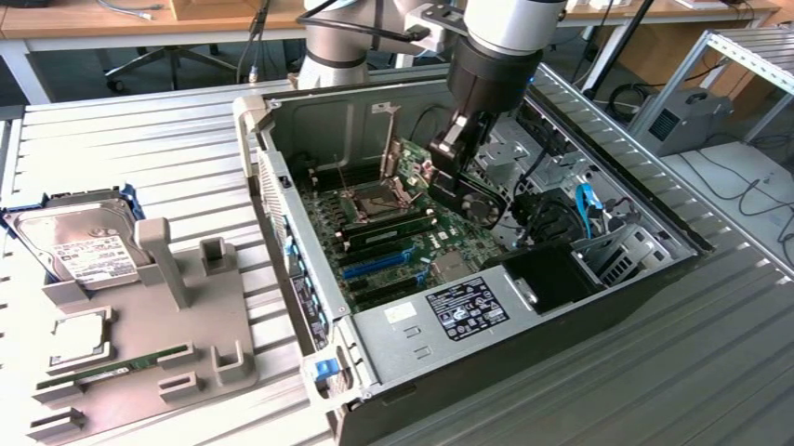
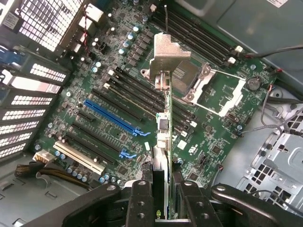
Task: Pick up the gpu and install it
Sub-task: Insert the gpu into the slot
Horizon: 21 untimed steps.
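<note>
Black fingers [image 2: 141, 203] fill the foreground of the wrist view, clamped on the gpu [image 2: 163, 127], one finger pressed to each face of the card.

Findings:
- The gpu is seen edge-on, its green board running away from the grip and ending in the silver metal bracket [image 2: 168, 56] at the far end.
- The exterior view shows the card [image 1: 422, 172] carried tilted under the arm, inside the open computer case [image 1: 410, 348], over the motherboard [image 2: 222, 90].
- In the wrist view the card lies across the black slots between the long blue slot [image 2: 111, 116] and the CPU socket [image 2: 208, 80]. Whether its edge touches any slot cannot be told.
- The case lies on its side on the slatted bench [image 1: 694, 372], open side up.

Other items noted:
- A grey holder [image 1: 162, 353] stands on the bench at the exterior view's left, well apart from the case.
- A hard drive [image 1: 81, 246] with a white label leans at the holder's far end.
- A square processor chip [image 1: 81, 336] and a narrow green RAM stick [image 1: 118, 364] rest on the holder's near part.
</note>
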{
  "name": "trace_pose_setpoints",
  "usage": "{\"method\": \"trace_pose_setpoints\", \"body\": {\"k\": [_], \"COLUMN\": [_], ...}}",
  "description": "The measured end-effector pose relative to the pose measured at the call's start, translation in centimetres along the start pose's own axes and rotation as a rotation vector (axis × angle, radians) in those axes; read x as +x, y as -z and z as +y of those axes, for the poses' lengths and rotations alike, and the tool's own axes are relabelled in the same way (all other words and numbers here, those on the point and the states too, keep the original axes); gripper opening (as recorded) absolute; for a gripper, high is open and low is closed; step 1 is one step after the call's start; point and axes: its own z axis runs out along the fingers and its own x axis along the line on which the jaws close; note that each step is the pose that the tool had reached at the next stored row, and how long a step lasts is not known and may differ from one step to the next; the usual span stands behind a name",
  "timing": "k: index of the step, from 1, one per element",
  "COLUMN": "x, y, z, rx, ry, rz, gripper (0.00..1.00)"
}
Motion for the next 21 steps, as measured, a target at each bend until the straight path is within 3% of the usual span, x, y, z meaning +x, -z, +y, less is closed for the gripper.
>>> {"method": "trace_pose_setpoints", "body": {"k": [21], "x": [0.00], "y": [0.00], "z": [0.00], "rx": [-0.0017], "ry": [0.065], "rz": [0.0011], "gripper": [0.26]}}
